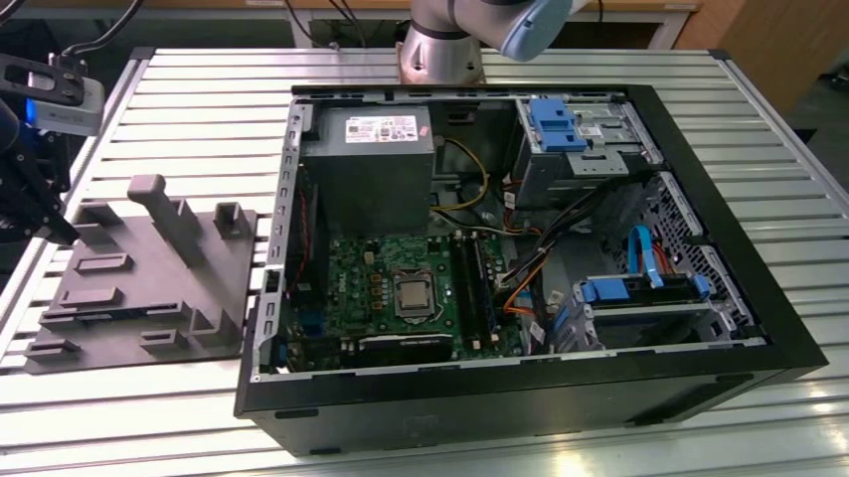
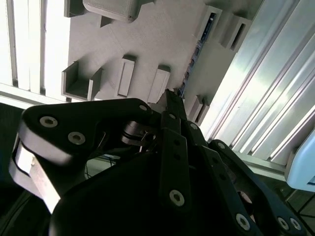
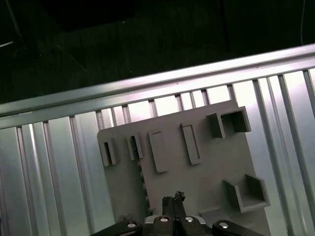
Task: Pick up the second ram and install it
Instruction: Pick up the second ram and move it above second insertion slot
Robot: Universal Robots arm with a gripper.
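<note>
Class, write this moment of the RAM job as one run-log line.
stage: pick-up | gripper: above grey fixture plate, close to second ram | second ram: on edge in plate, not lifted | PC case: open

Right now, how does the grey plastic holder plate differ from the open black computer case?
The grey plastic holder plate is low, flat and much smaller; the open black computer case is a deep box. The plate bears raised blocks; the case holds a green motherboard, a grey power-supply box and cables. Both lie on the slatted metal table.

holder plate (image 1: 146, 298) on table (image 1: 199, 89), computer case (image 1: 531, 393) at the exterior view's right
</note>
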